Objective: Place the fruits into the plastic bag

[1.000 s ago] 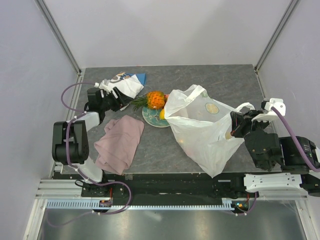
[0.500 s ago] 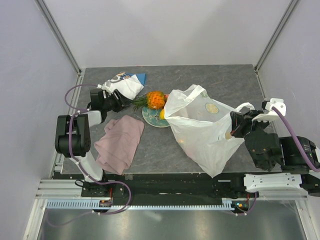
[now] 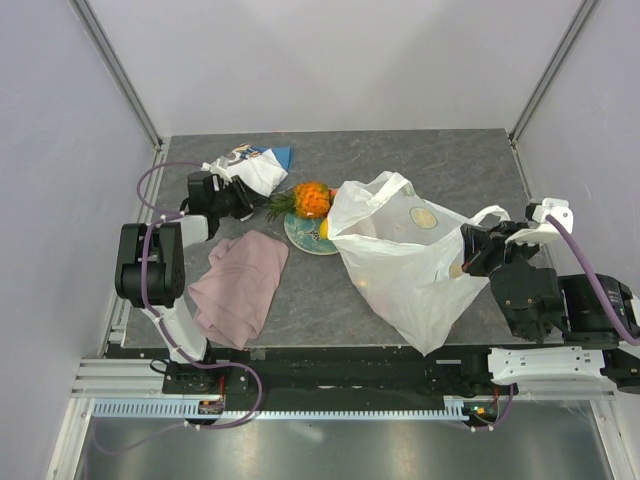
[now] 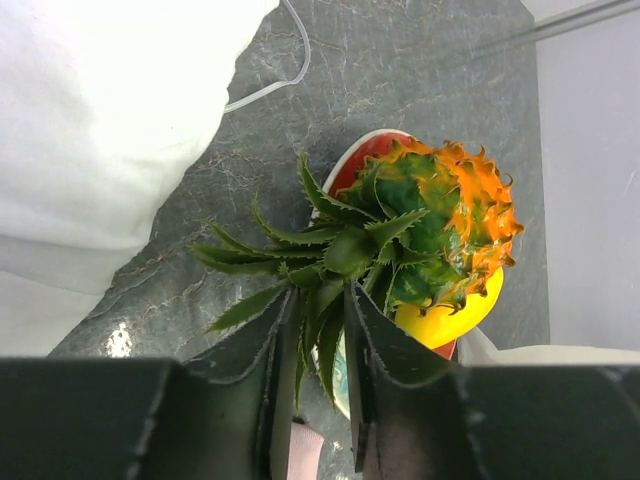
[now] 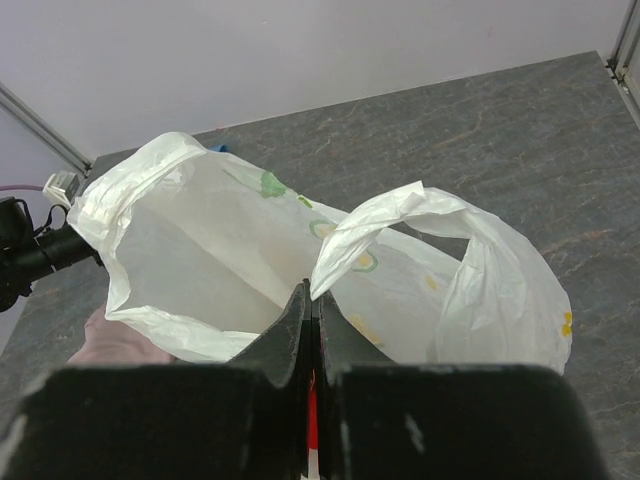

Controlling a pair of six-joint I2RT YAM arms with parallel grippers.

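On the table (image 3: 420,160), seen from above, a red-and-teal plate (image 3: 300,240) sits just beside the plastic bag (image 3: 405,260), at the bag's 9 o'clock.

Item 1, fruit. The pineapple (image 3: 311,199) lies on its side on the plate, with its green crown pointing to 9 o'clock. A yellow mango (image 4: 445,320) lies on the same plate, touching the pineapple's body. Other fruit cannot be made out with certainty.

Item 2, bag. It hangs from the right gripper from the table's middle toward 4 o'clock. Its mouth gapes toward 10 o'clock and one handle loop is raised at 3 o'clock. Lemon and leaf prints show through the film.

Item 3, left gripper (image 4: 322,300). It reaches in from 9 o'clock. Its jaws are drawn in close on the crown, and the leaves fill the narrow gap between the fingers (image 4: 285,380). The body of the fruit rests on the plate.

Item 4, right gripper (image 5: 311,300). It is at the bag's 3 o'clock side. Its jaws are pressed together, pinching the bag's film at the base of the handle loop.

Item 5, other objects. A white cloth (image 3: 250,170) lies at the table's 11 o'clock. A pink cloth (image 3: 240,285) lies at 8 o'clock, apart from the plate.
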